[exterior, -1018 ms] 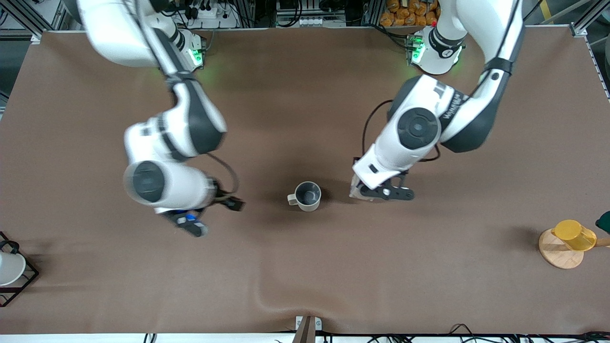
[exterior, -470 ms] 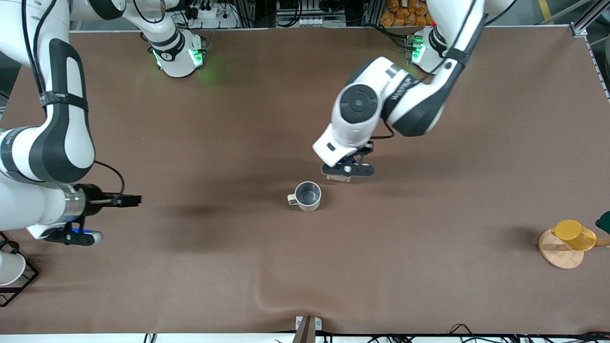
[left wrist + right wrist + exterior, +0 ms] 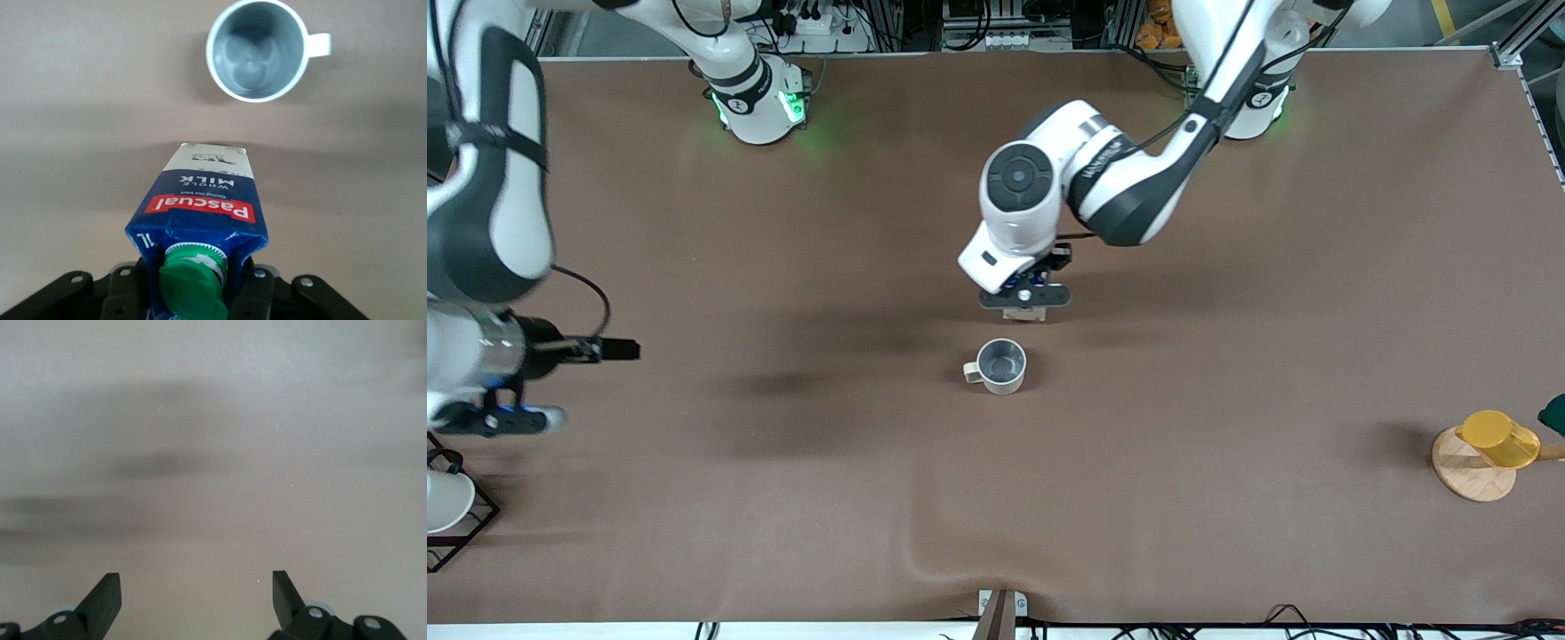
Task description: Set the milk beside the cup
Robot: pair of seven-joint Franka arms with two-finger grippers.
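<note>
The beige mug (image 3: 1000,365) with a grey inside stands upright in the middle of the table, and also shows in the left wrist view (image 3: 257,50). My left gripper (image 3: 1024,298) is shut on the milk carton (image 3: 203,200), gripping near its green cap. It holds the carton upright, low over the table close beside the mug. Only a pale bit of the carton (image 3: 1024,313) shows under the hand in the front view. My right gripper (image 3: 498,420) is open and empty over the right arm's end of the table. Its fingers (image 3: 107,590) frame bare table.
A yellow cup (image 3: 1498,438) sits on a round wooden stand (image 3: 1472,476) at the left arm's end, with a dark green thing (image 3: 1554,413) at the edge. A white cup (image 3: 443,500) sits in a black wire rack (image 3: 476,524) at the right arm's end.
My left gripper has carried the milk from the mug's left-arm side round to its side toward the bases. My right arm has drawn away to its end of the table.
</note>
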